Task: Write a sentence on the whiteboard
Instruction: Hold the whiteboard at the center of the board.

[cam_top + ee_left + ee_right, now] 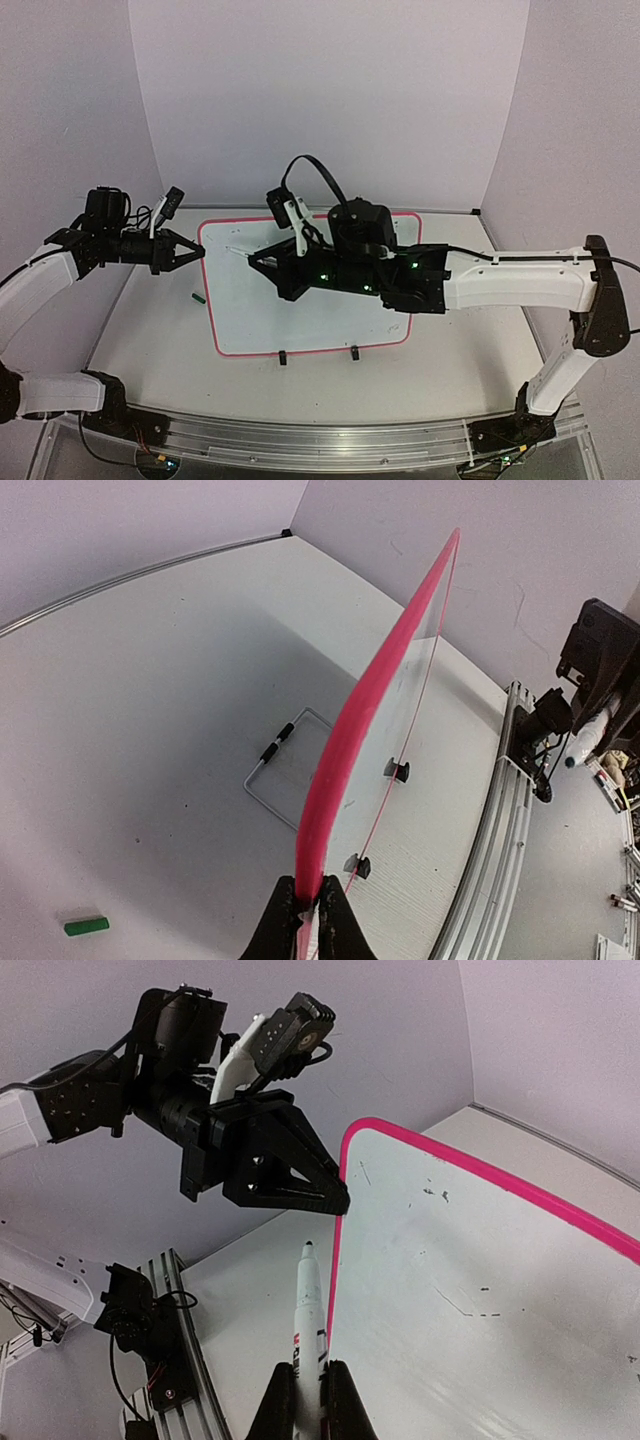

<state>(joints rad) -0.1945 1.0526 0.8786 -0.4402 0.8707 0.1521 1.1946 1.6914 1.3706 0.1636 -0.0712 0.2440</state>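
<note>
The whiteboard (300, 320) lies mid-table, white with a red-pink frame and two black clips (283, 357) on its near edge. My left gripper (195, 252) is shut on the frame of its left edge; the left wrist view shows that frame (370, 700) edge-on between the closed fingers (310, 895). My right gripper (262, 262) is shut on a white marker (308, 1300), whose dark tip points at the left gripper (335, 1198) beside the board's left edge. The board's face (480, 1290) carries only faint specks and a thin dashed line. No green sentence shows.
A small green cap (197, 297) lies on the table left of the board, also seen in the left wrist view (86, 926). A grey wire bracket with a black grip (285, 765) lies by the board's edge. An aluminium rail (320, 440) runs along the near table edge.
</note>
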